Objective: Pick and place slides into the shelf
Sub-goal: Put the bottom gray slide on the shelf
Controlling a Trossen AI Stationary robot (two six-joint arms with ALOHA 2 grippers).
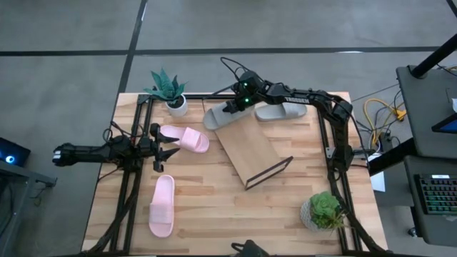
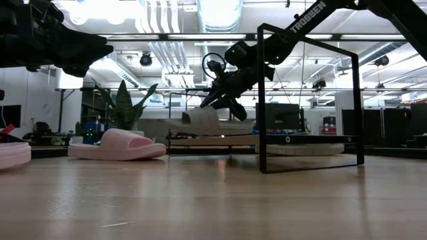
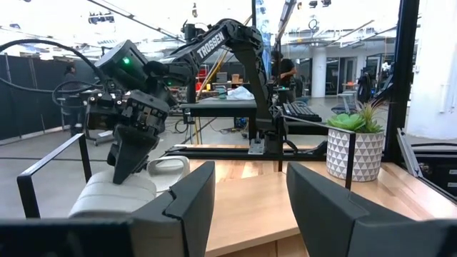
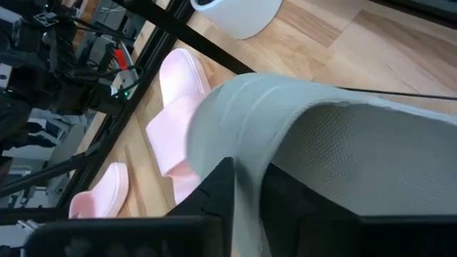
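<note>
While 1 grey slide [image 1: 216, 116] lies at the shelf's [image 1: 251, 150] top edge, the right tool [image 1: 233, 108] pinches it.

Two slides [image 1: 184, 137] [image 1: 162, 205] left of shelf [image 1: 250, 150], two [image 1: 218, 116] [image 1: 281, 110] behind it

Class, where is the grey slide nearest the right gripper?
In the high view, that grey slide lies at the shelf's far end, under the right gripper, right of the potted plant.

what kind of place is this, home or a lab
Most likely a robotics lab or workshop, not a home: exposed ceiling ducts, a workbench with a keyboard to the right of the plank table, and loose cables beside it.
</note>
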